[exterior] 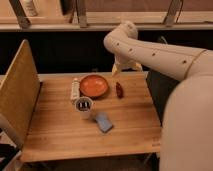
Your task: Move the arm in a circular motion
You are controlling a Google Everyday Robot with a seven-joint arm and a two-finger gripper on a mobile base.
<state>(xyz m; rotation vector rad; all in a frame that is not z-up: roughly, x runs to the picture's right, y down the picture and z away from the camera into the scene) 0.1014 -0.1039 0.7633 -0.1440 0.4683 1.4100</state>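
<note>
**Arm** [155, 52]: cream-white, thick tube segments with dark dots. It enters from the right foreground and bends at a raised elbow over the far edge of the surface [60, 137].

**Hand** [125, 66]: pale yellowish. It hangs below the elbow, above the far edge and just behind the red item, to the right of the orange bowl [93, 86]. It carries nothing visible; it is open.

**On the surface:**
- white bottle [75, 90], lying beside the bowl
- small red item [119, 90]
- cup [84, 106]
- blue sponge [104, 121]
- upright wooden panel [17, 95], at the left edge

**Step, as judged:** the circular sweep is in hand, with the hand at the far side of the loop.

**Next move calls for:** a smooth curved path at an even height, above the bowl and cup and clear of the panel.
</note>
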